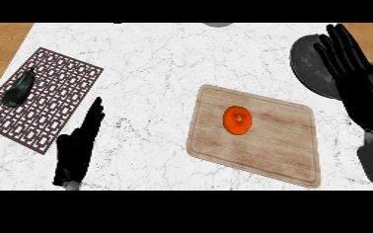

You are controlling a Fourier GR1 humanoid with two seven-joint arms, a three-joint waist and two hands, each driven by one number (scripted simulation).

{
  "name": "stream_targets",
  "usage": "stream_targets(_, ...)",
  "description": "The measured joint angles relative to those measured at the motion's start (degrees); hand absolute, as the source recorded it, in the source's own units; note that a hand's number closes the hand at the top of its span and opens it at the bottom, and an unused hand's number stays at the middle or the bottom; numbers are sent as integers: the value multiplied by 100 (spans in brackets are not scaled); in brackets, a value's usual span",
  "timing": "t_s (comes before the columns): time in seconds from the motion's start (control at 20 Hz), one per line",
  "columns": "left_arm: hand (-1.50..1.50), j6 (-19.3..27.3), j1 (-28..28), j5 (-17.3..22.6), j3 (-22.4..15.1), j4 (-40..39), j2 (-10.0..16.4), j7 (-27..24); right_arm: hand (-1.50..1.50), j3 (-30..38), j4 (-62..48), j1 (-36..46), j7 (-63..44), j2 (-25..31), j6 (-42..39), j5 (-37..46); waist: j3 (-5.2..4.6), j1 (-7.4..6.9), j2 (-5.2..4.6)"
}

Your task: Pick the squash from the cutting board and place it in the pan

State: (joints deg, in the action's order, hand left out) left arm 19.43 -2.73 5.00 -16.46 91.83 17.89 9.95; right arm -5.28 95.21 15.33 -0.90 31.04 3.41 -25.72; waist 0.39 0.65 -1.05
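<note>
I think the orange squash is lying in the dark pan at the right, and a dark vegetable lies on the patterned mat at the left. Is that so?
Not quite. In the head view the orange squash lies on the wooden cutting board, not in the dark pan at the right. The dark vegetable does lie on the patterned mat at the left.

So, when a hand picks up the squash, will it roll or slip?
The squash looks round and smooth, so it may roll on the flat board if nudged from the side. Its rounded skin could slip when grasped. It looks small beside the board and solid, so it is probably stiff and light.
</note>
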Motion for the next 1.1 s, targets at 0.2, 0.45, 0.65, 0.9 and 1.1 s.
stream_targets(0.2, 0, -254, 318, -84, -27, 35, 120, -8, -150, -31, -769, 64, -382, -162, 377, 259, -27, -92, 37)
stream_targets(0.45, 0, -613, 707, -111, -106, 218, 320, -63, 150, -578, -1735, -111, -1137, 526, 912, 1547, -105, -198, -45)
stream_targets(0.65, 0, -896, 922, 53, -23, 152, 411, -20, -150, -903, -2192, -252, -1461, -44, 2347, 2523, -69, -150, 21)
stream_targets(0.9, 0, -1238, 1105, 213, 190, 17, 456, 34, -150, -1474, -2012, -446, -2272, -520, 2952, 3333, -52, -79, 85)
stream_targets(1.1, 0, -1319, 1179, 202, 213, -65, 425, 36, -150, -1972, -1857, -98, -3488, -281, 2383, 3815, -54, -94, 102)
